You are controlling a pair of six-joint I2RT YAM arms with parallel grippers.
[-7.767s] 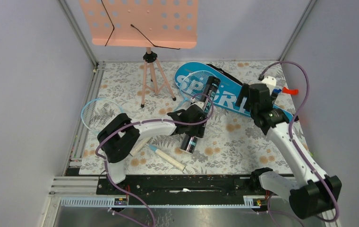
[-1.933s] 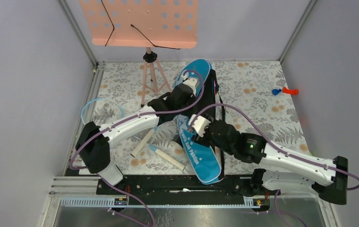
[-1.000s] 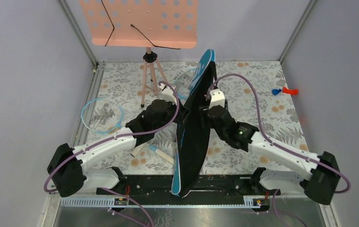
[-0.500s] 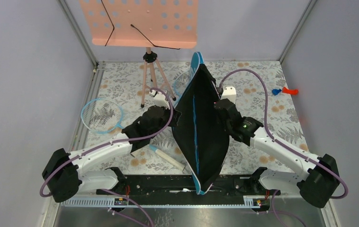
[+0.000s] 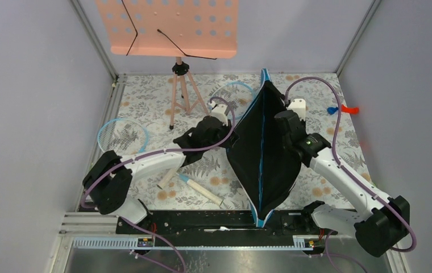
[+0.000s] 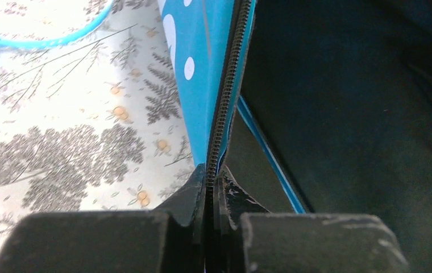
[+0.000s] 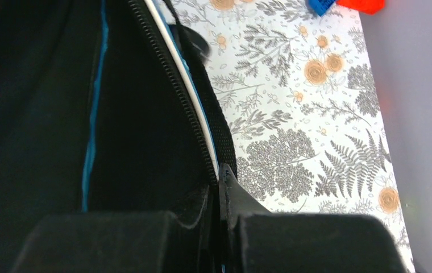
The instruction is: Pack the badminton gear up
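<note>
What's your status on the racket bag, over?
Left gripper shut on racket bag rim, right gripper on opposite rim. Bag spread open. Two rackets lying outside it on table. Music stand apart, back, left of centre.

racket bag (image 5: 262, 148): inside black with a thin blue seam line; outer face bright blue with white spots. zip (image 6: 225, 102) black, white piping beside it on the right edge.
table cover (image 5: 145, 96): off-white, grey fern print, orange flowers.
music stand (image 5: 168, 25): peach, round holes, peach tripod.
racket (image 5: 121, 136): light-blue frame. handle (image 5: 204, 193): pale.
small bits (image 5: 341, 108) by the right wall: red and blue.
</note>
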